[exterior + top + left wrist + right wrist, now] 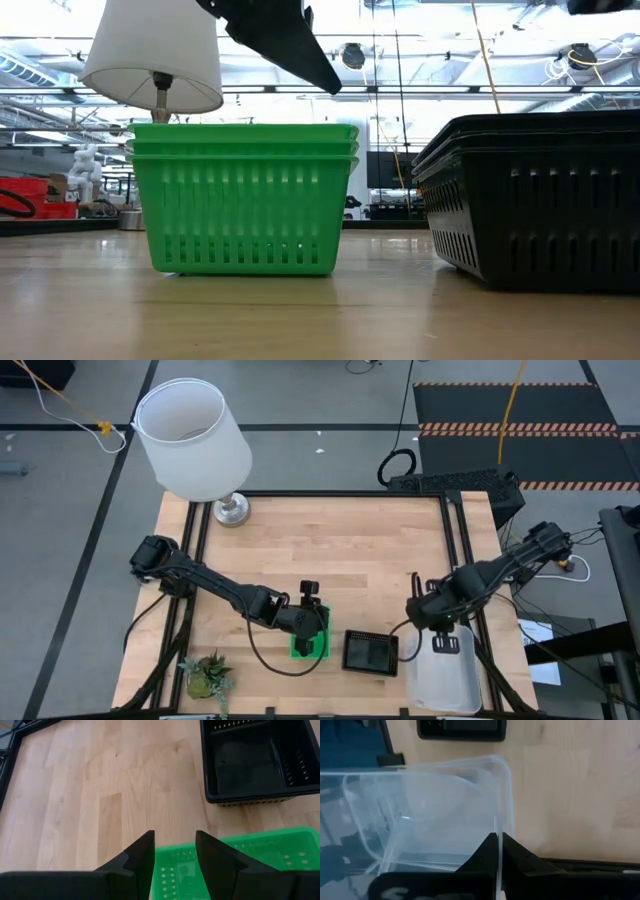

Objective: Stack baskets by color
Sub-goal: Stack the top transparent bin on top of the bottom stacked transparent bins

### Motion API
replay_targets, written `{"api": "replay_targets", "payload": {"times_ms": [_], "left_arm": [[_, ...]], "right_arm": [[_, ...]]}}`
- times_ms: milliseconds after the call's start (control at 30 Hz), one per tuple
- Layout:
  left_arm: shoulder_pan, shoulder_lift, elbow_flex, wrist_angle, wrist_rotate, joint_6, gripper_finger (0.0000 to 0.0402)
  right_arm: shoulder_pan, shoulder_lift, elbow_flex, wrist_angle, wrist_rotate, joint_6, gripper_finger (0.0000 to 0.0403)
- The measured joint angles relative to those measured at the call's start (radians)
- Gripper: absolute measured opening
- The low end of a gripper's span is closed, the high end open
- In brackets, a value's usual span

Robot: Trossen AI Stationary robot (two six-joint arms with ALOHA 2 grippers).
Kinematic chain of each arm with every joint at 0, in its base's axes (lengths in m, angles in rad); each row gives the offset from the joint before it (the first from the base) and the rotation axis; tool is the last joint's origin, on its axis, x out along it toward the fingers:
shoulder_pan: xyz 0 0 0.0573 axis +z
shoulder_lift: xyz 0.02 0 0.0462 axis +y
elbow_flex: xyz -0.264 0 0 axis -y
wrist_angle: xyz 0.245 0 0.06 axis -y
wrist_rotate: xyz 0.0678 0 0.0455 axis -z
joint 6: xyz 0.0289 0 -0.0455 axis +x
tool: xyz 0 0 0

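Observation:
Three bright green baskets stand nested in one stack near the table's front middle. Just right of them stands a stack of black baskets. My left gripper hovers open above the green stack, clear of its rim in the low view. My right gripper is shut on a clear basket over the table's near right corner. My right gripper pinches one upright side wall of the clear basket at its rim, with one finger inside the basket and one outside. The fingers come steeply from above. The basket hangs below them, open side up, and the low view shows nothing of it at table height.
A lamp with a white shade stands at the far left corner. A small potted plant sits at the near left corner. Black frame rails run along the table's sides. Bare wood fills the middle and far part.

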Motion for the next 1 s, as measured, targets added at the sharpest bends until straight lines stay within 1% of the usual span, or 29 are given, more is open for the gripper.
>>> {"api": "replay_targets", "payload": {"times_ms": [67, 200, 300, 433, 600, 700, 867, 1000], "left_arm": [[0.0, 0.0, 0.0, 0.005, 0.0, 0.0, 0.0145], [0.0, 0.0, 0.0, 0.02, 0.001, 0.0, 0.0145], [0.0, 0.0, 0.0, 0.032, 0.025, 0.001, 0.0145], [0.0, 0.0, 0.0, 0.044, 0.032, 0.006, 0.0145], [0.0, 0.0, 0.0, 0.045, 0.032, 0.015, 0.0145], [0.0, 0.0, 0.0, 0.045, 0.032, 0.015, 0.0145], [0.0, 0.0, 0.0, 0.046, 0.032, 0.015, 0.0145], [0.0, 0.0, 0.0, 0.048, 0.033, 0.016, 0.0145]], "right_arm": [[0.007, 0.0, -0.028, 0.013, -0.017, -0.001, 0.0], [0.007, 0.0, -0.077, 0.044, -0.018, -0.011, 0.0], [0.007, 0.0, -0.111, 0.069, -0.018, -0.029, 0.0], [0.007, 0.0, -0.143, 0.091, -0.018, -0.055, 0.0], [0.005, 0.0, -0.156, 0.112, -0.014, -0.084, 0.0], [0.004, 0.0, -0.157, 0.119, 0.009, -0.087, 0.0], [0.004, -0.007, -0.158, 0.118, -0.016, -0.085, 0.0], [0.004, -0.009, -0.158, 0.107, 0.004, -0.083, 0.0]]}}
